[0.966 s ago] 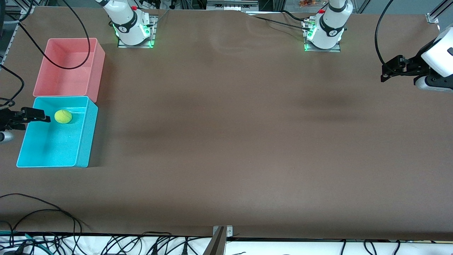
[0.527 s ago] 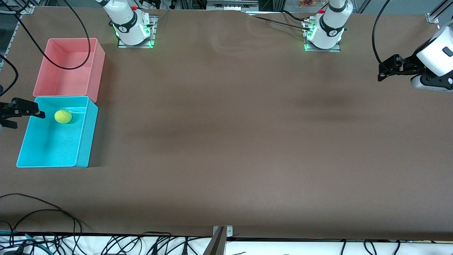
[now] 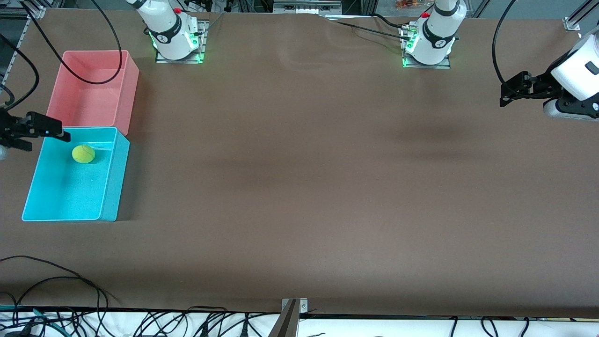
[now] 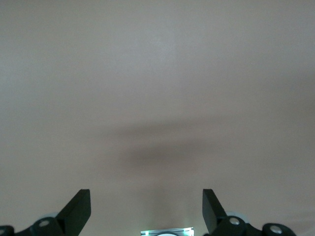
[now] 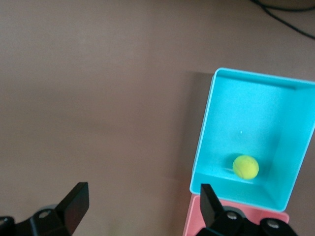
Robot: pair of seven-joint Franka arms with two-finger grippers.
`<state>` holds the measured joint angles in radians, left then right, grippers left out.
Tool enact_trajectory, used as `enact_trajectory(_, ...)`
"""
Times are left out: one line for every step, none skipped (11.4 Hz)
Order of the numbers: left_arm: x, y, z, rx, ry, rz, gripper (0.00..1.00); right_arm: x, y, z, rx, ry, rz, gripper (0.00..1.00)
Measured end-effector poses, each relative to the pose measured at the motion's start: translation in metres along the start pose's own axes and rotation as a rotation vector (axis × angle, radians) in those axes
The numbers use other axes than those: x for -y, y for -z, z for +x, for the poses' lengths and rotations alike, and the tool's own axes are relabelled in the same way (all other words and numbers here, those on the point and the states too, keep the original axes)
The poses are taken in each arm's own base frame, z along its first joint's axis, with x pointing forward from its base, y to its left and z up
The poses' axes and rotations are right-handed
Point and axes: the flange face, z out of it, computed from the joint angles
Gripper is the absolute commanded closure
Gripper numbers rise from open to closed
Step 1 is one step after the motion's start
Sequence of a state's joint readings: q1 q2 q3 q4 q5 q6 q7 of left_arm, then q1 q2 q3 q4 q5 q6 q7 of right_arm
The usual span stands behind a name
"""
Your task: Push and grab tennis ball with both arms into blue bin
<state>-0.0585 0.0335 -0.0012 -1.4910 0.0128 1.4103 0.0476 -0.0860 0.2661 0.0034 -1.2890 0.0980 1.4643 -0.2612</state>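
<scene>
The yellow-green tennis ball (image 3: pixel 84 154) lies inside the blue bin (image 3: pixel 117 178), near the wall next to the pink bin. In the right wrist view the tennis ball (image 5: pixel 245 166) rests on the floor of the blue bin (image 5: pixel 210 129). My right gripper (image 3: pixel 50 142) hangs open and empty over the blue bin's outer rim, close to the pink bin and apart from the ball. Its own view shows the right gripper (image 5: pixel 142 196) with jaws wide. My left gripper (image 3: pixel 504 93) is open and empty over bare table at the left arm's end, and the left gripper (image 4: pixel 146 201) sees tabletop and the edge of an arm base.
A pink bin (image 3: pixel 128 93) of the same shape stands against the blue bin, farther from the front camera, and is empty. Both arm bases (image 3: pixel 177 42) (image 3: pixel 428 44) sit along the table's back edge. Cables (image 3: pixel 56 281) trail at the front edge.
The right gripper drew off the blue bin, then shifted toward the pink bin. The ball stayed put. The left gripper stayed almost still.
</scene>
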Motion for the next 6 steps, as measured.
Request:
enact_trajectory(0.002, 0.000, 0.000, 0.000, 0.003, 0.000, 0.00, 0.003, 0.005, -0.013, 0.007, -0.056, -0.003, 0.00)
enact_trajectory(0.002, 0.000, 0.000, 0.000, 0.003, 0.000, 0.00, 0.007, 0.012, -0.026, 0.017, -0.102, -0.008, 0.00)
enact_trajectory(0.002, 0.000, 0.000, 0.000, 0.003, 0.000, 0.00, 0.014, 0.017, -0.037, 0.027, -0.142, -0.013, 0.00)
enact_trajectory(0.002, 0.000, 0.000, 0.000, 0.003, 0.000, 0.00, 0.020, 0.020, -0.046, 0.034, -0.165, -0.013, 0.00)
enact_trajectory(0.002, 0.000, 0.000, 0.001, 0.003, 0.000, 0.00, 0.020, 0.017, -0.053, 0.047, -0.187, -0.010, 0.00)
enact_trajectory(0.002, 0.000, 0.000, 0.001, 0.004, 0.000, 0.00, 0.013, 0.011, -0.063, 0.073, -0.221, -0.002, 0.00)
